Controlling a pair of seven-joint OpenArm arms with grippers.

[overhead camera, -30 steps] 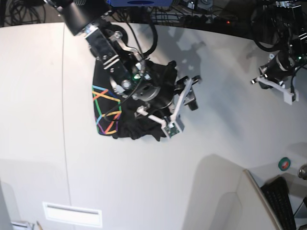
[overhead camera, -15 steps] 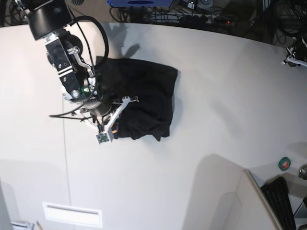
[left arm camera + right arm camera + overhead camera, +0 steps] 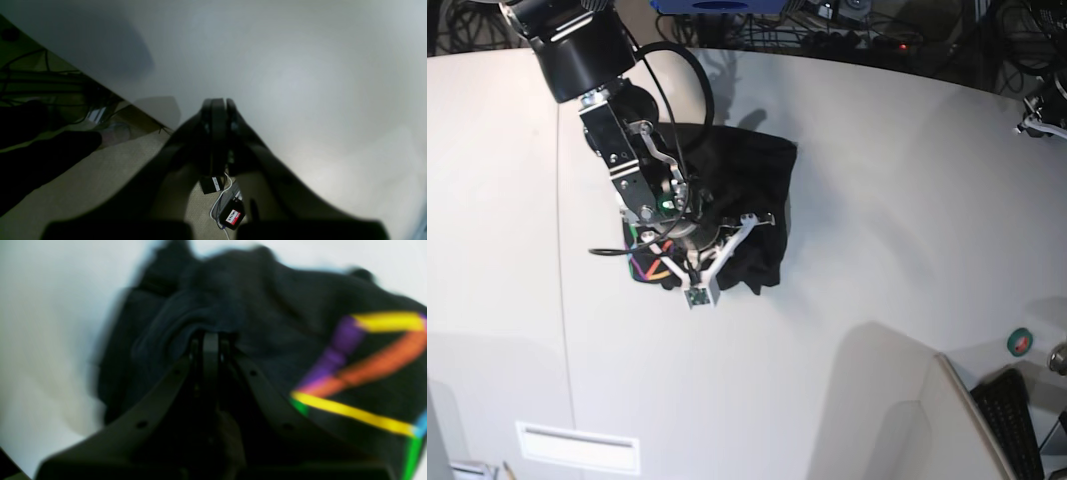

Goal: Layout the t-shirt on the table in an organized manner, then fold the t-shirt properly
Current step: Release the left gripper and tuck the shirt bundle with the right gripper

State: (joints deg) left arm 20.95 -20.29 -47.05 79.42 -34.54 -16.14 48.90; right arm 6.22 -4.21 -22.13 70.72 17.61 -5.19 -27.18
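The black t-shirt (image 3: 737, 190) lies bunched on the off-white desk (image 3: 877, 200), left of the middle in the base view, just right of the thin dark seam line (image 3: 560, 250) that runs down the desktop. It is crumpled rather than spread flat: most of the visible cloth is plain black, and a patch of the multicoloured line print (image 3: 645, 262) shows at its lower left edge. The right arm reaches down from the upper left of the base view and lies across the shirt's left half, with the right hand (image 3: 695, 262) low over the near part of the heap. In the right wrist view that right hand (image 3: 210, 340) has its two fingers pressed together, and a ridge of black fabric gathers right at their tips, so it is pinched shut on a fold of the t-shirt (image 3: 253, 306); the picture is blurred, and yellow, orange, purple and green print lines (image 3: 367, 373) lie to the right of the fingers. The left hand (image 3: 217, 108) is well apart from the shirt, above bare desk (image 3: 300, 83) near an edge, its fingers closed against each other with nothing between them. Beyond that edge, carpeted floor (image 3: 100, 183) and dark cables (image 3: 40, 76) show. At the base view's lower right lie a small green and red round object (image 3: 1020, 342) and a keyboard (image 3: 1017, 420).
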